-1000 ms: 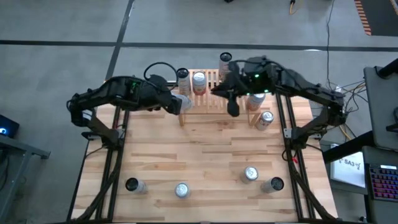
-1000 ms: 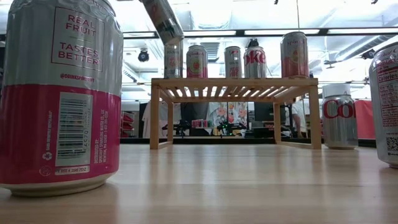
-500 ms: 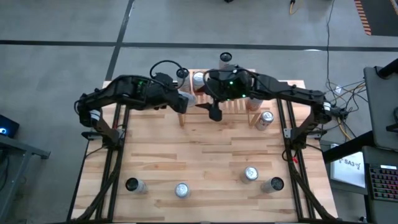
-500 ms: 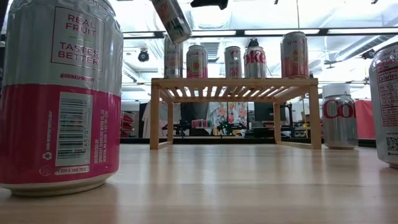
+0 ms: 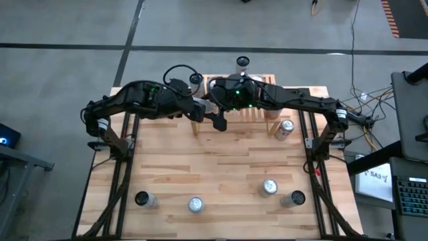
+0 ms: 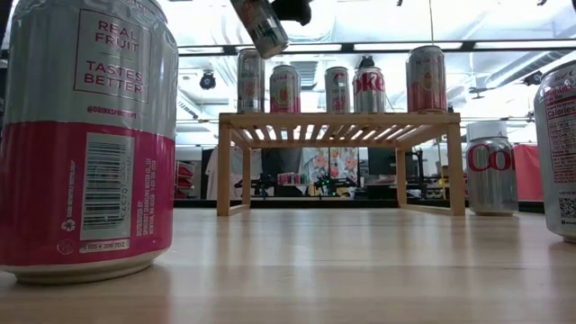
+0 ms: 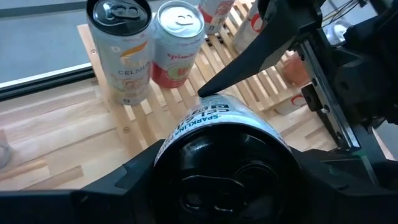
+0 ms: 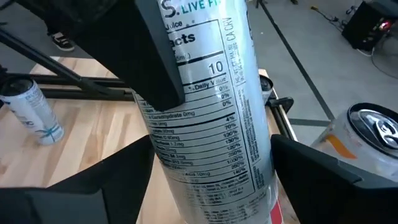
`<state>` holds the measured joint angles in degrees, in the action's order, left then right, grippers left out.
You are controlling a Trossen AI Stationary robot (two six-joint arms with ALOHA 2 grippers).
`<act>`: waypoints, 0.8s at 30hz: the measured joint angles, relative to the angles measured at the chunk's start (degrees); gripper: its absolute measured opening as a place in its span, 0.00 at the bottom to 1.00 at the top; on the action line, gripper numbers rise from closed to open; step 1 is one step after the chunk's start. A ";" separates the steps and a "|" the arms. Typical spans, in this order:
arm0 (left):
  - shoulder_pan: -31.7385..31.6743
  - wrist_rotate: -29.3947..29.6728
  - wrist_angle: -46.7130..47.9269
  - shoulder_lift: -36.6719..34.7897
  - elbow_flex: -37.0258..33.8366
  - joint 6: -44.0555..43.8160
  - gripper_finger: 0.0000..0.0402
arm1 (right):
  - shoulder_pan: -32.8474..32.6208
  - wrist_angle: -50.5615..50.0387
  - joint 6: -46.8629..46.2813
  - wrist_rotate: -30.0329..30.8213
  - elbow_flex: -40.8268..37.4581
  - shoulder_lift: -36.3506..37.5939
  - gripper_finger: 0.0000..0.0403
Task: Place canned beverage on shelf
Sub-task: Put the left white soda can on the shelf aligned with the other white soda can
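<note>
Bright overhead lighting, blurred foreground

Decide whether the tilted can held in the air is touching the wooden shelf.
Apart. The low view shows the can hanging tilted well above the shelf and its slatted top, with clear space between them.

- The big pink-and-silver can (image 6: pixel 88 135) at the front of the low view reads "REAL FRUIT TASTES BETTER", with a barcode lower down.
- A red-and-silver can (image 6: pixel 368 90) on the shelf (image 6: pixel 337 119) shows "oke".
- A silver can (image 6: pixel 491 169) on the desk beside the shelf shows a red "Co".
- The tilted can (image 7: pixel 214 124) seen by the left wrist reads "SPARKLING".
- On that tilted can in the right wrist view: "LIVE FI", "10", "Daily Value".
- A pale can (image 7: pixel 122 46) on the shelf reads "CELSIUS".
</note>
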<state>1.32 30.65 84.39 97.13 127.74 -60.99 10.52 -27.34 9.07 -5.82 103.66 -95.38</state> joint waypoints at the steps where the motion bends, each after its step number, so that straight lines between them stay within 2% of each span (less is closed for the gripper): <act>1: 0.00 0.07 0.12 0.10 0.00 0.07 0.59 | 0.00 0.34 0.48 -0.01 0.00 -0.20 0.75; 11: -0.04 0.23 0.14 0.12 -0.04 0.92 0.59 | 0.02 1.18 2.18 0.00 0.00 -1.02 0.66; 14: -0.04 0.26 0.21 0.12 -0.04 0.98 0.59 | -0.08 1.36 2.33 -0.01 0.00 -1.02 0.66; 24: 0.01 0.12 -3.10 0.24 -0.04 2.58 0.59 | -0.48 4.80 0.48 -0.84 0.00 -1.82 0.89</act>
<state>1.33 30.77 81.29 97.37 127.70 -58.41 10.04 -22.54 9.55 -6.66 103.66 -97.20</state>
